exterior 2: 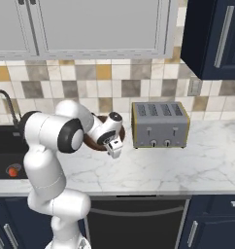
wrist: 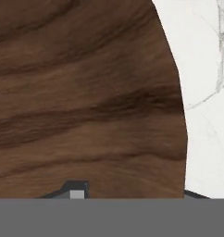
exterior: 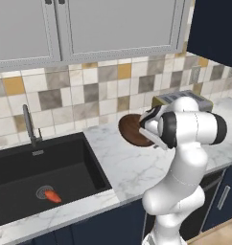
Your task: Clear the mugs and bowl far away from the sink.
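A white robot arm reaches over a marble counter in a rendered kitchen. Its gripper sits at the dark brown wooden bowl, which appears tilted up off the counter, between the black sink and the silver toaster. In the hand view, wood grain of the bowl is pressed close against the camera, with pale marble at the right edge. One dark finger tip shows low against the wood. The robot seems to grasp the bowl's rim, since the bowl hangs tilted at the hand, but the frames do not show plainly whether the fingers are clenched.

The bowl is near the sink's right edge, just left of the toaster, so judged by position it is not yet far from the sink. An orange object lies by the sink's drain. The task appears to be at an early or middle stage: the bowl is in hand but not placed.
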